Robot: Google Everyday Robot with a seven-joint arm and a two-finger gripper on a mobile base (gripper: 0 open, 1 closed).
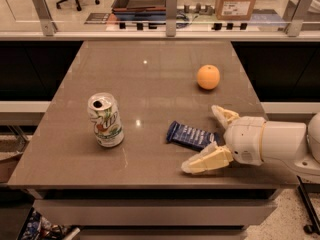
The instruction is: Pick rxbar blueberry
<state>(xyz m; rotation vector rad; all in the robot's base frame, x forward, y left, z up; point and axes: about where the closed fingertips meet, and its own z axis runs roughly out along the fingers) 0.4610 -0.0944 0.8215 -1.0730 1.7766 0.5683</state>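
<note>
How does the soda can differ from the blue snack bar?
The soda can stands upright, pale with green print; the rxbar blueberry lies flat, dark blue. The can stands free; the bar's right end lies inside the open gripper near the table's front edge. Both rest on the table.

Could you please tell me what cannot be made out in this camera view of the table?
- The rxbar blueberry: its right end disappears at the palm of the open gripper, at the right front of the table. Its lettering is too small to read.
- Whether the fingers touch the bar cannot be told from this one view.
- The arm is cut off by the right edge.
- The can hides its own far side.
</note>
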